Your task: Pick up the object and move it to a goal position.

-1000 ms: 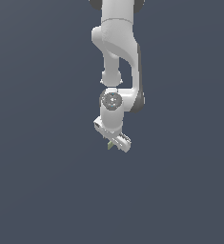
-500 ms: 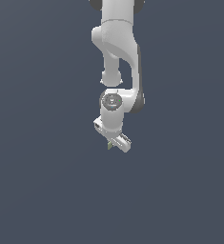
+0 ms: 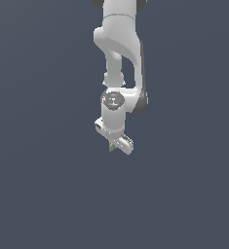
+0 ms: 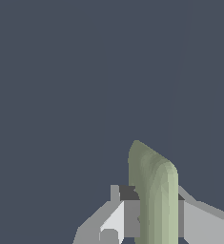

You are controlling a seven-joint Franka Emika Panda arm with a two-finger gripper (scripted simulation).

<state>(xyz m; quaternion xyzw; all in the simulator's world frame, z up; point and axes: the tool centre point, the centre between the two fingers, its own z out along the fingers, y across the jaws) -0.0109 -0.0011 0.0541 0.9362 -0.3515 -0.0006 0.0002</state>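
Object [image 4: 154, 195]: pale olive-green block, rounded end, clamped between gripper [image 3: 117, 144] fingers, mostly hidden in exterior view.

There is one white robot arm [image 3: 120, 53], and it carries one gripper [image 3: 117, 144]. There is one pale olive-green block [image 4: 154, 193], and no second object of that kind shows in either view.
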